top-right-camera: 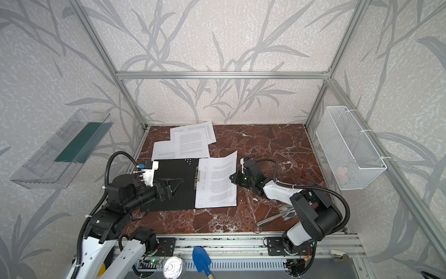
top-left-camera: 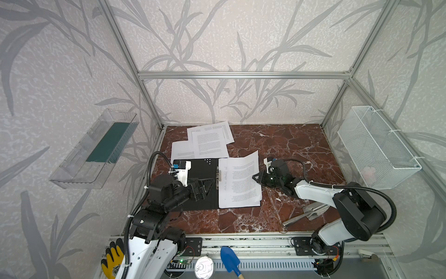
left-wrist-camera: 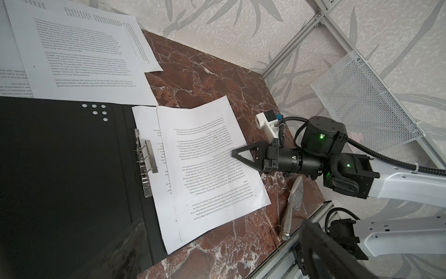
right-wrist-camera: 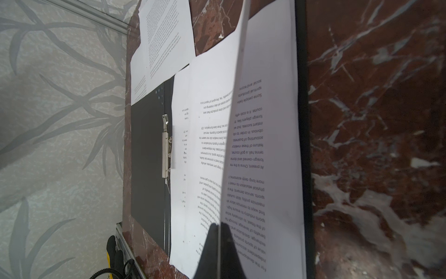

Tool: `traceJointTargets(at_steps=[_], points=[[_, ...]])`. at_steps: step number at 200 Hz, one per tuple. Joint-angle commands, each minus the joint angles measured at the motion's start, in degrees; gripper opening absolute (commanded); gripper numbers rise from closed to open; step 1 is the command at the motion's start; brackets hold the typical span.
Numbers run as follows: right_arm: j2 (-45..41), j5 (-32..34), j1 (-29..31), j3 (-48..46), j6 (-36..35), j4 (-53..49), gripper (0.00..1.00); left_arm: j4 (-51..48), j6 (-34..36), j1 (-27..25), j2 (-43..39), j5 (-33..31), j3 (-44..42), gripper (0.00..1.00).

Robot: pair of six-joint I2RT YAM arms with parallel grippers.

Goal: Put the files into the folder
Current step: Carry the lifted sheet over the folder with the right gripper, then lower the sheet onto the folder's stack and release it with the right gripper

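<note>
Nearest, the left gripper [top-left-camera: 205,187] hovers with jaws wide and empty over the open folder [top-left-camera: 205,169], above its black left cover. Beside it, the right gripper [left-wrist-camera: 233,153] is closed on the edge of the top sheet [top-left-camera: 243,174], which lies over at least one more on the folder's right half, its far corner lifted. Farther back, three loose sheets [top-left-camera: 210,142] lie on the table [top-left-camera: 289,149], so roughly half the work seems left.

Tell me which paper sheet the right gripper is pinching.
The top sheet on the folder's right half, its edge lifted in the right gripper; the back sheets lie flat, untouched.
</note>
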Motion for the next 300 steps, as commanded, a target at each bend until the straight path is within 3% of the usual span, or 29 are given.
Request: traceJointTargets(at_steps=[1,164,300], points=[[1.77,-0.22,0.75,2.33,-0.02,1.85,0.00,0.37,0.70,-0.13,-0.76,-0.10,-0.03,0.99],[7.11,-2.55,2.17,6.66,-1.24,1.56,0.00,0.28,0.87,-0.31,-1.76,-0.01,0.04,0.99],[8.26,-2.61,2.28,5.42,2.05,5.52,0.00,0.34,0.86,-0.30,-1.59,-0.01,0.10,0.99]])
